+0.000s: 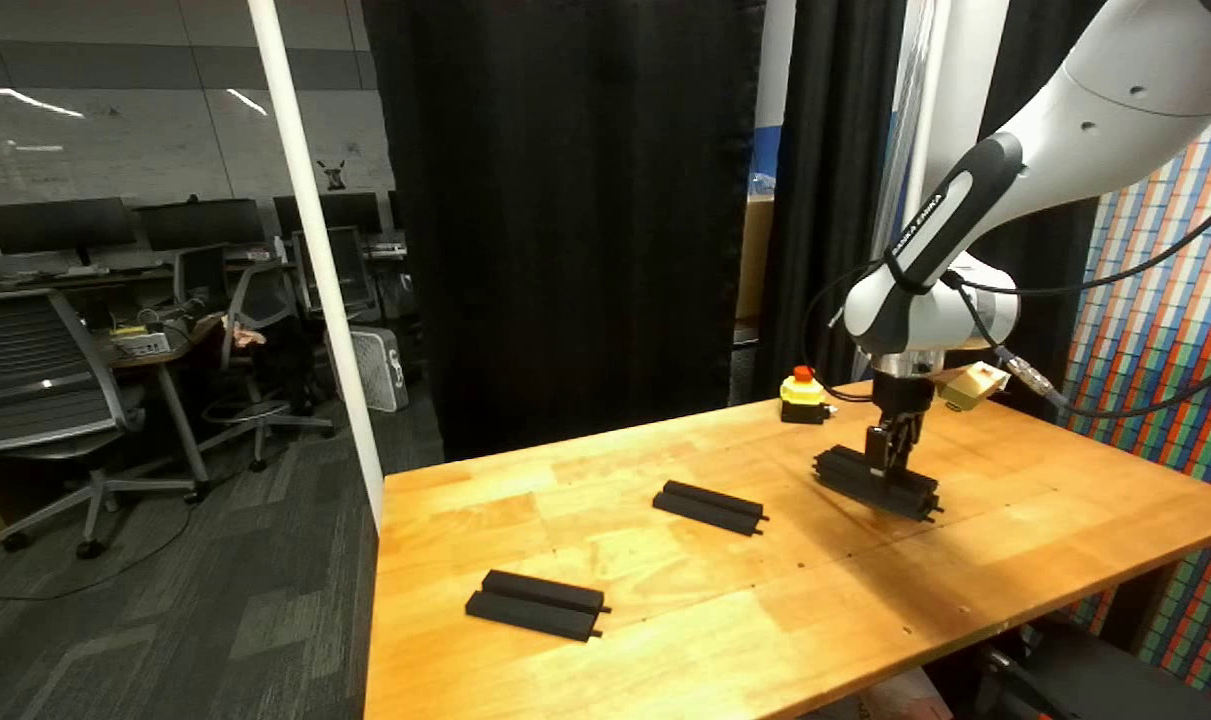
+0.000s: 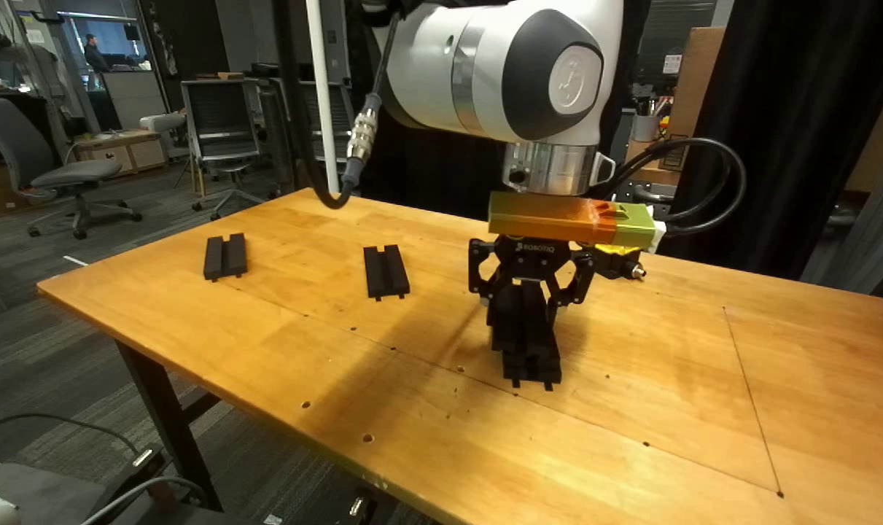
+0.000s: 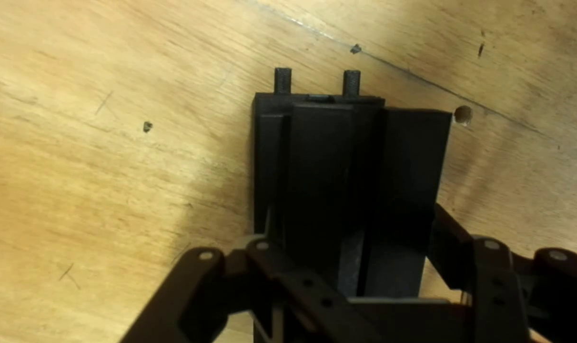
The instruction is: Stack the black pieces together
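Note:
Two flat grooved black pieces with small end pegs lie apart on the table: a near one [image 1: 533, 612] and a middle one [image 1: 707, 511]. They also show in an exterior view at the far left [image 2: 235, 255] and centre [image 2: 396, 268]. My gripper [image 2: 520, 309] is shut on another black piece [image 3: 319, 162], with a finger at each long side. This piece sits over a lower black piece [image 2: 532, 370], shifted and slightly turned against it. Whether they touch, and how many lie beneath, I cannot tell. The gripper [image 3: 352, 228] hides the rear of the stack.
A red-and-yellow button box [image 1: 803, 392] with a dark base stands behind the stack, partly hidden by the gripper in an exterior view. The wooden table [image 1: 605, 465] has its front edge well away from the stack. A cable [image 2: 733, 182] loops beside the wrist.

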`<state>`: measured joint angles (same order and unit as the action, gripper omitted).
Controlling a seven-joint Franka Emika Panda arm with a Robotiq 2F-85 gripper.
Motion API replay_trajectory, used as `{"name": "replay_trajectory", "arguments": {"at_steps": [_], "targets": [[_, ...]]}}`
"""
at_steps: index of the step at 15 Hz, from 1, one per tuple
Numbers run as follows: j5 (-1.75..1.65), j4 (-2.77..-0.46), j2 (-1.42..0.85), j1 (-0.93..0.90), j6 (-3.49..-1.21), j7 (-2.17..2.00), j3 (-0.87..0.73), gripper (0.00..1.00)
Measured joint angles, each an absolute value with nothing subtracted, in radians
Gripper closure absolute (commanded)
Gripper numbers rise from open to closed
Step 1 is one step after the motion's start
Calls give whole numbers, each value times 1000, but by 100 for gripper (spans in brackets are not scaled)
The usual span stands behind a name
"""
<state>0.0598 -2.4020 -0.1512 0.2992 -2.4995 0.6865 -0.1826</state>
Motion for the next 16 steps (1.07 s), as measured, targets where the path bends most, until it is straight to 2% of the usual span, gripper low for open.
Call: {"name": "replay_trajectory", "arguments": {"at_steps": [12,13,14,15,16], "targets": [[61,-2396,-154,302,-2499,687,-183,53],[62,-2394,-155,302,-2499,687,-183,34],[63,-2392,-156,303,-2499,687,-183,7],[65,-2390,-157,304,-2499,687,-183,7],[66,-2388,-158,304,-2499,687,-183,1]]}}
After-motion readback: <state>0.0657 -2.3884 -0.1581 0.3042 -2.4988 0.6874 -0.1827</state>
